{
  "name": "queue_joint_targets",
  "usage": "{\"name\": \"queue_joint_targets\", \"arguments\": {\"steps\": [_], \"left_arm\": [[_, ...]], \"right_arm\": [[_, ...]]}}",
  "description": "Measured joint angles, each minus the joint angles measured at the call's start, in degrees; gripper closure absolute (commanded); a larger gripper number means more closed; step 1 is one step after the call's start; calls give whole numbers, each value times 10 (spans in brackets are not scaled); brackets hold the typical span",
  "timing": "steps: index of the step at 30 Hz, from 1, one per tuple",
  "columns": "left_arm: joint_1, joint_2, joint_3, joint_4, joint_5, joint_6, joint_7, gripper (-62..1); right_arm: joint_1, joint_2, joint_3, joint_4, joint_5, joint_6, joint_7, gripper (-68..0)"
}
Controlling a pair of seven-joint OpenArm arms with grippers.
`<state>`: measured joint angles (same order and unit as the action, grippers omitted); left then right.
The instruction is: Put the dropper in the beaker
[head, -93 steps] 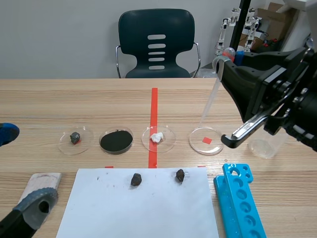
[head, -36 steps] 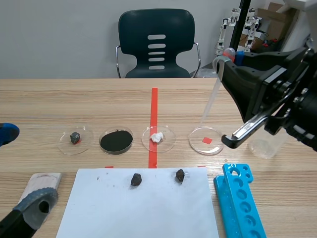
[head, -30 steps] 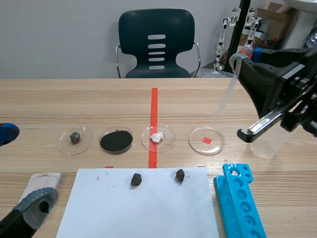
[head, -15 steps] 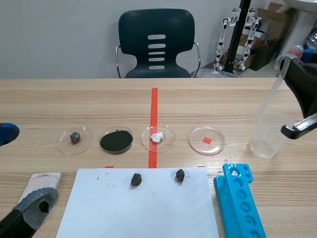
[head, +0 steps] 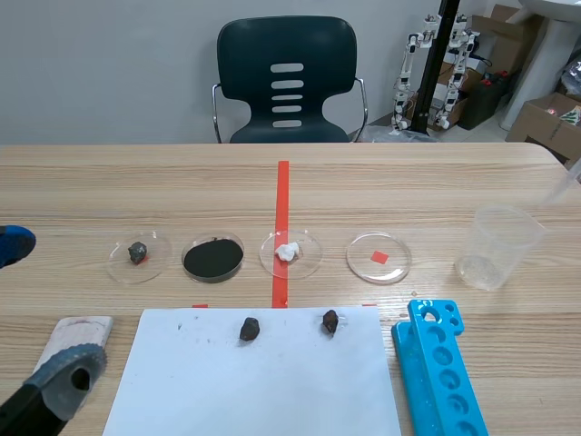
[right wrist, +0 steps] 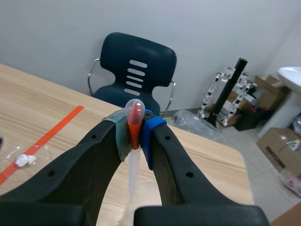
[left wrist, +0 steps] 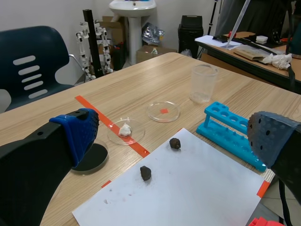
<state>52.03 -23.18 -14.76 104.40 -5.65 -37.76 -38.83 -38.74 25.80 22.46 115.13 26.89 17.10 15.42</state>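
1. The left gripper [left wrist: 172, 134] hangs spread wide and holds nothing, low at the table's near left.
2. A blue test-tube rack [head: 440, 368] lies just right of the white paper [head: 272, 391].
3. Further on, the clear beaker [head: 497, 245] stands upright, right of four petri dishes [head: 379, 258].
4. The right gripper [right wrist: 135, 129] clamps the dropper [right wrist: 133, 162] at its bulb. In the scene view the dropper's stem shows beside the beaker's right rim, outside it.

Clear beaker [head: 497, 243] upright on the table [head: 436, 182]; clear dropper [right wrist: 132, 162], orange-red bulb uppermost, near-vertical, pinched in the right tool [right wrist: 135, 124].
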Motion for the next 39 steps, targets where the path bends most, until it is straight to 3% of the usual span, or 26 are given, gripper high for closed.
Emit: {"name": "queue_joint_targets", "arguments": {"steps": [4,9,13,21,26,39], "left_arm": [[0,0,0,0,0,0,0,-623],[0,0,0,0,0,0,0,-623],[0,0,0,0,0,0,0,-623],[0,0,0,0,0,0,0,-623],[0,0,0,0,0,0,0,-623],[0,0,0,0,0,0,0,-623]], "right_arm": [[0,24,7,0,6,-37,1,-4],[23,33,7,-10,6,-39,0,-4],[66,33,2,-56,6,-41,-6,-4],[143,32,-25,-154,6,-35,-19,-4],[182,32,-53,-184,6,-2,-19,-4],[254,31,-179,-269,-4,-3,-20,-4]]}}
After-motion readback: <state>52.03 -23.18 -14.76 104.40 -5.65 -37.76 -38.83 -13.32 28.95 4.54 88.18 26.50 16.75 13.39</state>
